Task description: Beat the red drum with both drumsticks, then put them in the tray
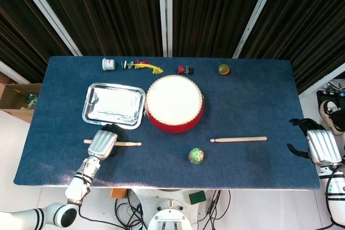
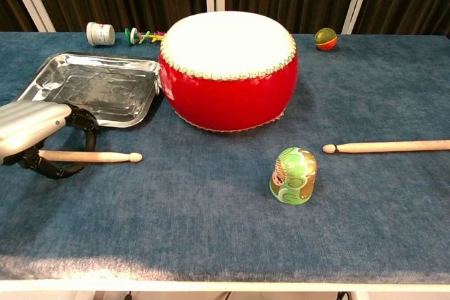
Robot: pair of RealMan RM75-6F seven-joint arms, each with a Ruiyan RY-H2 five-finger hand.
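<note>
Drumsticks lie either side of the red drum (image 1: 174,103) on the blue table (image 1: 259,106): the left drumstick (image 2: 105,156) sits under the left hand (image 1: 102,143), whose fingers curl around its shaft, just near of the steel tray (image 1: 89,106). The right drumstick (image 1: 239,139) rests untouched, well apart from the right hand (image 1: 321,146), which hangs off the table's right edge, holding nothing, fingers apart.

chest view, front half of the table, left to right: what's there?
left hand over the left drumstick → green egg-shaped toy → right drumstick, lying free on the cloth. The right hand is not in this view.
</note>
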